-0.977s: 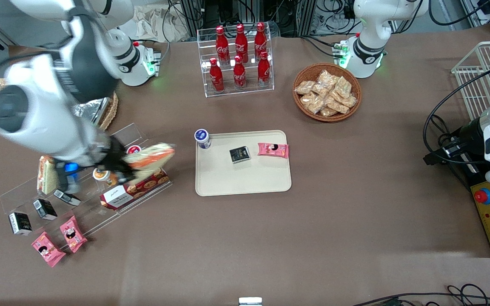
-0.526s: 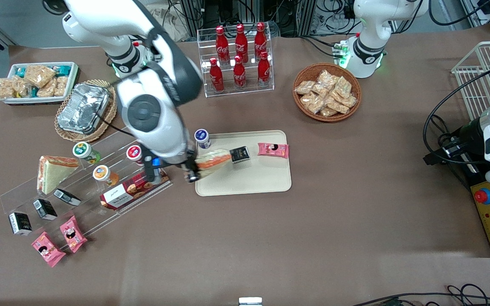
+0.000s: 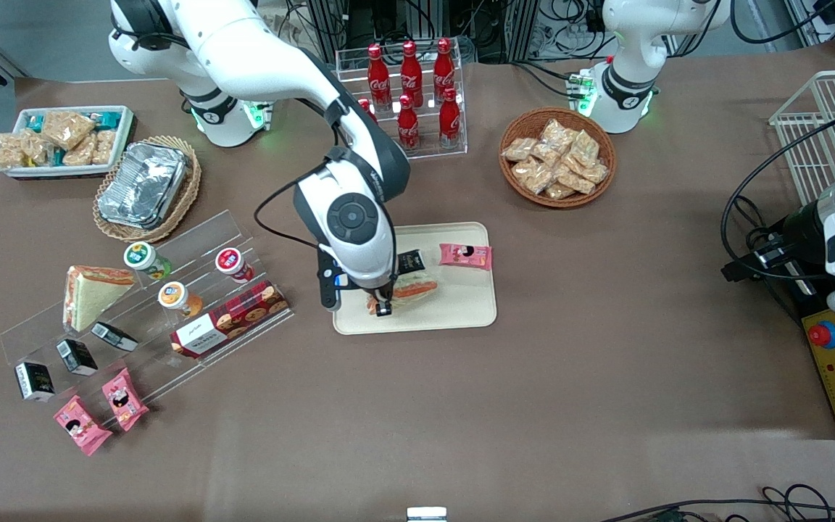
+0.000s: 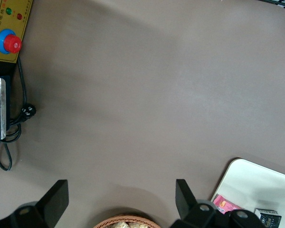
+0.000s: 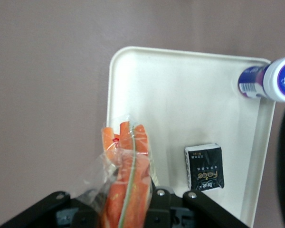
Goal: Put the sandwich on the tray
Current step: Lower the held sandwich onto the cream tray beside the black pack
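- Sandwich [image 3: 412, 291], clear-wrapped with its orange filling showing, sits clamped in the jaws of the gripper [image 3: 383, 302] just above the tray [image 3: 461, 308], over the part nearest the front camera.
- Whether the wedge touches the tray cannot be told.
- On the tray, a small black packet [image 5: 204, 166] lies at about 12 o'clock from the sandwich, a pink packet [image 3: 465, 255] at about 2 o'clock.
- A blue-capped bottle [image 5: 270, 83] stands at a tray corner.

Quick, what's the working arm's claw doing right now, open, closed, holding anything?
Right claw: closed on the sandwich, holding it over the tray, near the tray's edge closest to the front camera.
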Controlling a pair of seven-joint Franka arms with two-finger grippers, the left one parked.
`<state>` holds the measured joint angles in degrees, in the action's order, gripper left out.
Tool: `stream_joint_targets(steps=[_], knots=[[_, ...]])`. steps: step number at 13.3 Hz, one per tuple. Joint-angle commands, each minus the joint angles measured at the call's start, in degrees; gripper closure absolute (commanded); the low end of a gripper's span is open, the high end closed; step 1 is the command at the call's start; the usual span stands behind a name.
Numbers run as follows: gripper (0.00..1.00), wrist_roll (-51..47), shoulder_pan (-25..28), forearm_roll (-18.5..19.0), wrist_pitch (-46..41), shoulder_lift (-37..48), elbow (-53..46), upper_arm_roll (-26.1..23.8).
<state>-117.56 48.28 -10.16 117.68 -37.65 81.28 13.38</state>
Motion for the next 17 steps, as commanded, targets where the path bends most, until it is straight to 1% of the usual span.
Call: stream_joint_targets(steps=[1,3,5,11,12,13,14,15,17], knots=[[1.0,-2.58,1.55,-0.91,1.32,-2.24,-0.16,0.77],[1.0,-3.46,1.73,-0.91,4.82,-3.13,2.11,0.68],[1.0,-4.51,3.13,-0.91,8.25,-3.74,4.32,0.68],[1.0,-4.52,2.52,-0.83,10.02,-6.03,4.15,0.68],[0.96,-4.6,2.26,-0.83,9.94,-6.03,4.06,0.68],[0.65,-4.69,2.17,-0.83,9.94,-6.12,3.97,0.77],[0.41,-4.61,1.99,-0.74,9.94,-6.03,3.8,0.94],[0.01,-4.0,1.65,-0.39,9.94,-6.12,3.62,0.94],[0.01,-1.11,0.33,-0.56,9.67,-5.94,3.53,1.03]])
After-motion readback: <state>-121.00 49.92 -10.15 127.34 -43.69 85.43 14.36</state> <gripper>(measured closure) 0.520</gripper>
